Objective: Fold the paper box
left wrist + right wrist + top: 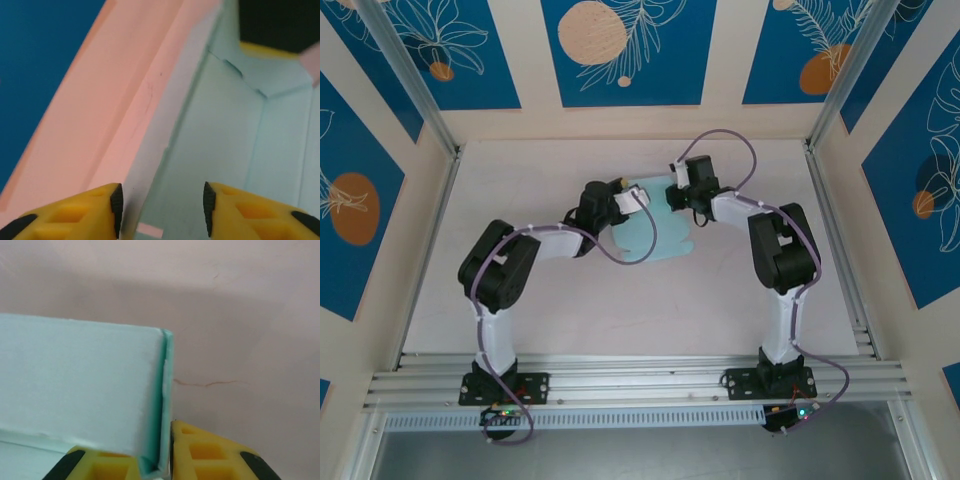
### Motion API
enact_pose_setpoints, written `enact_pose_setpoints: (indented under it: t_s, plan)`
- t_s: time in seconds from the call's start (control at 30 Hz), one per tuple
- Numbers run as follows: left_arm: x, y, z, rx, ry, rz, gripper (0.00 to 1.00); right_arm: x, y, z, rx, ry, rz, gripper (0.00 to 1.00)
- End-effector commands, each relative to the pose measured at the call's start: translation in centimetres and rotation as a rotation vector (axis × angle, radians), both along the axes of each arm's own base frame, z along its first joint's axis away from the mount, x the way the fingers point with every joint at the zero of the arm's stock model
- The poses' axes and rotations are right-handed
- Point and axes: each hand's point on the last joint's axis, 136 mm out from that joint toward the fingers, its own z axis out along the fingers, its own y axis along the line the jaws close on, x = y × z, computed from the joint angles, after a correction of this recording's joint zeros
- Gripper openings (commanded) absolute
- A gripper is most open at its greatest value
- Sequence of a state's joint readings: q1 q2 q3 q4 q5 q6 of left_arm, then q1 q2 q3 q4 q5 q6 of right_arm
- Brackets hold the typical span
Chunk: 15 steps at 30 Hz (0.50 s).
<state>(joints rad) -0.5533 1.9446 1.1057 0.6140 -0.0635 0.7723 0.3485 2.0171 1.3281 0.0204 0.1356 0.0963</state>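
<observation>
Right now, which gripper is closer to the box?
Right. The right gripper has its jaws closed on an upright wall of the box; the left gripper is open, its jaws either side of another wall, contact unclear.

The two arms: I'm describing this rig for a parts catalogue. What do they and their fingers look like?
The left arm and right arm match: white tubular links between bulky black joint housings, on black bases with lit LEDs. A thin purple cable loops along each. The left fingers and right fingers are yellow moulded plastic with recessed pockets and black pads.
</observation>
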Motion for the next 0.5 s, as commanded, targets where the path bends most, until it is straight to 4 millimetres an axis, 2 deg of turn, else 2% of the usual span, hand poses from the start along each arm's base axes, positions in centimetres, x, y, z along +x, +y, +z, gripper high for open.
enact_pose_setpoints:
  t_s: [0.0,0.03,0.13,0.23,0.33,0.37,0.47]
  plan:
    - [-0.6,1.6,6.9,-0.229,-0.011,0.122,0.61,-1.4,0.2,1.1,-0.08,-0.07,0.012,0.16]
    - [-0.8,2.3,8.0,-0.276,-0.004,0.15,0.66,-1.7,0.4,1.3,-0.089,-0.081,0.017,0.14]
    - [-2.1,4.2,10.7,-0.393,0.036,0.22,0.69,-2.8,1.0,1.8,-0.109,-0.123,0.03,0.12]
    - [-3.2,7.2,12.4,-0.535,0.119,0.345,0.76,-3.8,1.3,2.0,-0.141,-0.156,0.023,0.09]
    - [-4.6,10.3,12.1,-0.698,0.249,0.48,0.75,-5.0,1.5,2.4,-0.172,-0.187,0.0,0.09]
    - [-5.3,10.9,11.9,-0.757,0.295,0.503,0.72,-5.3,1.6,2.5,-0.18,-0.193,-0.011,0.08]
    - [-7.0,11.2,10.7,-0.855,0.408,0.518,0.61,-6.2,1.8,2.8,-0.173,-0.189,-0.04,0.08]
